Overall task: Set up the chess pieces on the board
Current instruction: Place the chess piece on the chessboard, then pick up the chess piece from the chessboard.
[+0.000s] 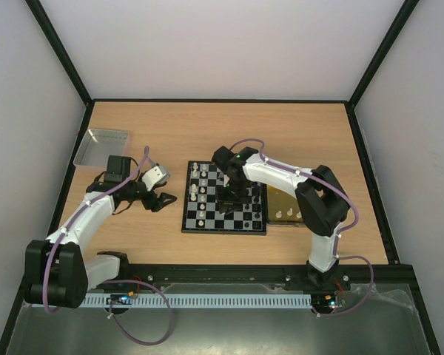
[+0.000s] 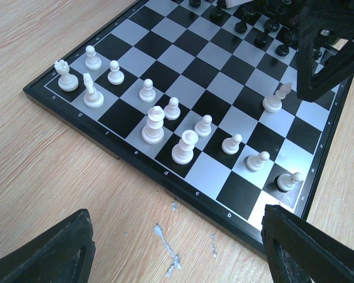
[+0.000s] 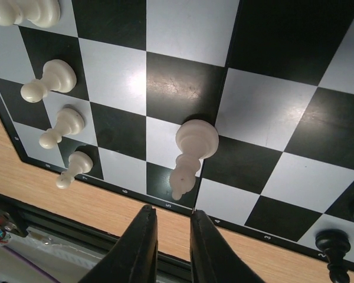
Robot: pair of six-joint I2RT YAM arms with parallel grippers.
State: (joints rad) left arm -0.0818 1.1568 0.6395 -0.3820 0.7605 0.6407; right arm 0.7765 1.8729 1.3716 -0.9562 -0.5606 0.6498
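Note:
The checkered board (image 1: 223,198) lies mid-table. White pieces (image 1: 198,194) stand along its left side and black pieces (image 1: 251,196) on its right. My right gripper (image 1: 233,198) hovers over the board. In the right wrist view its fingers (image 3: 144,247) stand slightly apart and empty, just short of an upright white bishop (image 3: 192,150) near the board's edge. My left gripper (image 1: 159,198) is wide open and empty above the bare table left of the board (image 2: 236,118). The left wrist view shows the white pieces (image 2: 153,124), the bishop (image 2: 277,99) and the right gripper (image 2: 324,53) above it.
A shiny yellow tray (image 1: 285,194) with a few white pieces lies against the board's right side. A grey metal tray (image 1: 103,146) sits at the far left. A black rail (image 1: 229,272) runs along the near table edge. Scratches (image 2: 165,247) mark the wood.

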